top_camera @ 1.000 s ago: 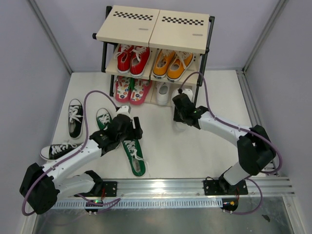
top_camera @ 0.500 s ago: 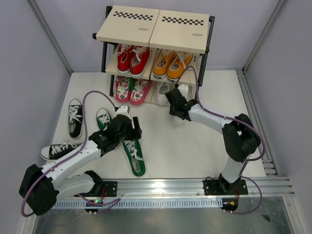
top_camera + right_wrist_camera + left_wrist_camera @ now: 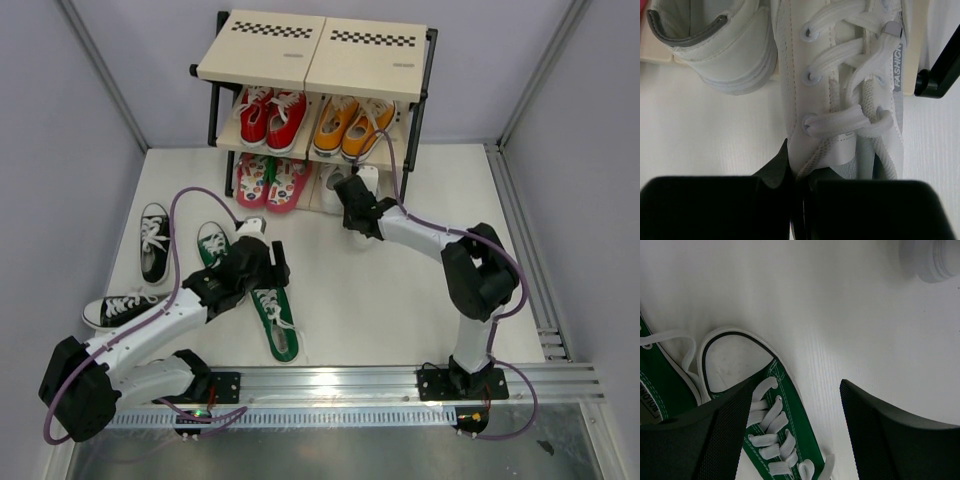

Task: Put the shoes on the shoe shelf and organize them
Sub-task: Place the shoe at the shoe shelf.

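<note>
Your right gripper (image 3: 799, 175) is pressed together on the rear edge of a white shoe (image 3: 840, 75), pinching it beside the laces. The shoe's toe points into the bottom tier of the shoe shelf (image 3: 262, 62), at its right end. Its front appears to sit over the board, while its heel end hangs out over the floor (image 3: 400, 300) in front of the shelf. To finish this well, push it straight in, parallel to the second white shoe (image 3: 715, 45) just to its left, and let go only once the sole lies flat on the board. Watch the shelf's black frame post (image 3: 940, 75), close on the right of the shoe, and the loose lace ends near your fingertips, which could snag. The arm's purple cable (image 3: 398, 160) loops up against the shelf's right side. Pink flip-flops (image 3: 270, 182) fill the bottom tier's left half, and a red pair (image 3: 270, 118) and an orange pair (image 3: 350, 125) take the middle tier. Your left gripper (image 3: 796, 405) hangs spread wide, holding nothing, over the toe of a green sneaker (image 3: 732, 362) on the floor in front of the shelf's left end — its partner (image 3: 212, 243) lies close by. Two black sneakers (image 3: 153, 240) wait farther left of the shelf.
</note>
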Action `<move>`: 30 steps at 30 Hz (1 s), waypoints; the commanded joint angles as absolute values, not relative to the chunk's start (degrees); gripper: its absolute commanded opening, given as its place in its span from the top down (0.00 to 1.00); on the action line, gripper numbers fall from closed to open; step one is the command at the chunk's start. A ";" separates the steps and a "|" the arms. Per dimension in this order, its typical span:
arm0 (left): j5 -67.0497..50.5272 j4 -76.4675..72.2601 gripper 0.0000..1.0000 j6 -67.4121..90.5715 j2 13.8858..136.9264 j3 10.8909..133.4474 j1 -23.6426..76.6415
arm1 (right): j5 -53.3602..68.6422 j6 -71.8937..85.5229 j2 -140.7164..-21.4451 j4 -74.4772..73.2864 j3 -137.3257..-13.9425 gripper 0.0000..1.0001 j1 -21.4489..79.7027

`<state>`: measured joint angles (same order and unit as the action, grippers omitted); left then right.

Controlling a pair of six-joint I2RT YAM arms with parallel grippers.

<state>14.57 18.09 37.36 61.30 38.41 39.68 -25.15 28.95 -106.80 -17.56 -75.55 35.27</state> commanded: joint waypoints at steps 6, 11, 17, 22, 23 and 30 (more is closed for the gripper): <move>15.47 17.23 0.26 37.35 60.64 37.71 39.73 | -25.31 25.23 -109.16 -11.95 -81.21 0.97 34.19; 15.64 17.23 0.26 37.09 60.29 37.71 39.81 | -24.35 26.72 -110.30 -13.00 -80.95 0.97 34.19; 15.38 17.14 0.26 36.91 60.73 37.71 39.73 | -23.29 28.39 -109.78 -14.59 -78.76 0.72 34.28; 14.94 16.61 0.26 36.83 60.82 37.79 39.81 | -22.15 28.56 -106.18 -14.41 -74.97 0.40 34.54; 14.68 16.52 0.26 36.83 60.99 37.79 39.81 | -22.24 28.56 -105.56 -14.68 -74.71 0.38 34.63; 14.06 16.08 0.26 37.09 60.91 37.79 39.81 | -21.80 27.77 -99.33 -20.73 -73.22 0.24 36.73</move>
<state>14.37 17.87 37.23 61.30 37.95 39.68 -21.67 28.16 -105.27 -18.00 -73.84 35.66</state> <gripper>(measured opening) 0.739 0.746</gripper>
